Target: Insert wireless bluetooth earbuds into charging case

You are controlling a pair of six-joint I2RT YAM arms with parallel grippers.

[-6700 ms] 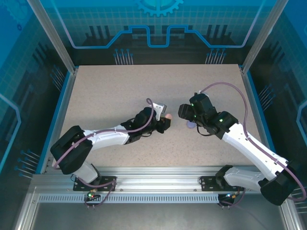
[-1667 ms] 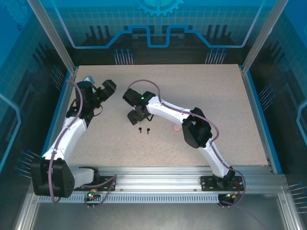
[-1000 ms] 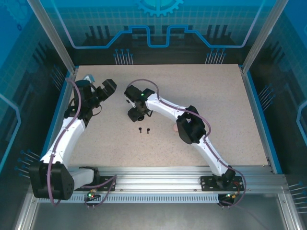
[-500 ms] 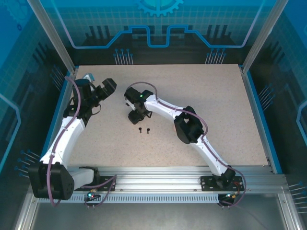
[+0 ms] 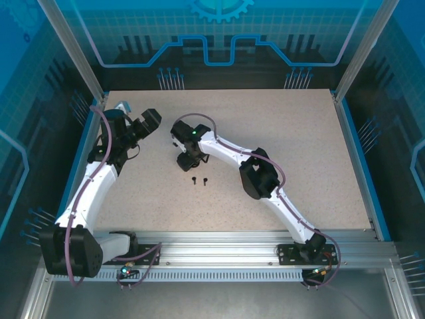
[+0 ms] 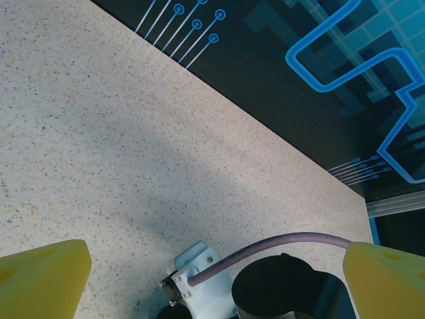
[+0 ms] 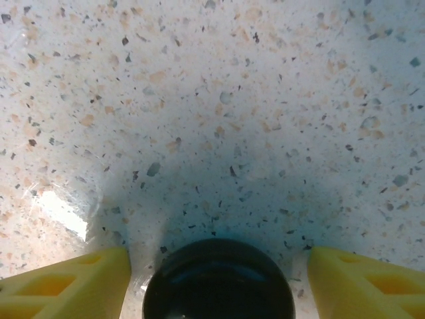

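Two tiny black stemmed earbuds [image 5: 193,181] [image 5: 205,179] lie side by side on the speckled table [image 5: 279,126], just in front of my right gripper [image 5: 186,162]. The right wrist view has a round black charging case [image 7: 219,280] between that gripper's yellow fingertips [image 7: 66,282], with a narrow gap on each side; my right gripper [image 7: 218,282] is open around it. My left gripper [image 5: 151,122] hovers at the far left of the table, open and holding nothing. Its yellow fingertips [image 6: 40,276] stand wide apart in the left wrist view.
The right arm [image 5: 229,151] stretches diagonally across the table's middle, its black elbow joint [image 5: 257,178] low over the surface. Its white wrist mount and lilac cable [image 6: 265,249] lie to the right of the left gripper. Blue-edged walls bound the table [image 5: 89,139].
Since 6.7 s ago both arms moved left from the table's middle, the left one to the far left. In the last second the right elbow slid slightly left; the left arm barely moved.
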